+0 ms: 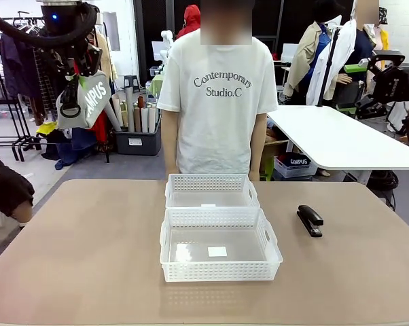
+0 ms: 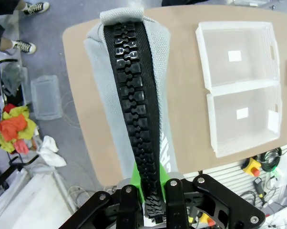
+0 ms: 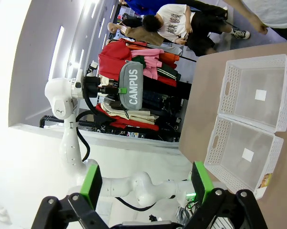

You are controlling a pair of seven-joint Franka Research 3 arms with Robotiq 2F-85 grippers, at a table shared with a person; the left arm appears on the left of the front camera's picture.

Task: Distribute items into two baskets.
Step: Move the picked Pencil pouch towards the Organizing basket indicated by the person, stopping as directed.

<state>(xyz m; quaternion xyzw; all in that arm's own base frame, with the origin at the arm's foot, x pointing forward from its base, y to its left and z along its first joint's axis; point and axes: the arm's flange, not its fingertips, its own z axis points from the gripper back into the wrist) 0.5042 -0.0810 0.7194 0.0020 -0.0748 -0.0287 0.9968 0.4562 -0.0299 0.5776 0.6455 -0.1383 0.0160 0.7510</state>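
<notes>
My left claw (image 2: 150,190) pinches the grey pouch (image 1: 90,99), hanging at the front view's upper left. My right claw (image 3: 146,183) is spread; the stapler (image 1: 310,220) lies right of the two centred baskets (image 1: 218,272).

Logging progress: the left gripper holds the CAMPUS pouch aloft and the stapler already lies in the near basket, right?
No: the front view shows the stapler on the table, right of the near basket. The left gripper does hold the pouch aloft.
</notes>
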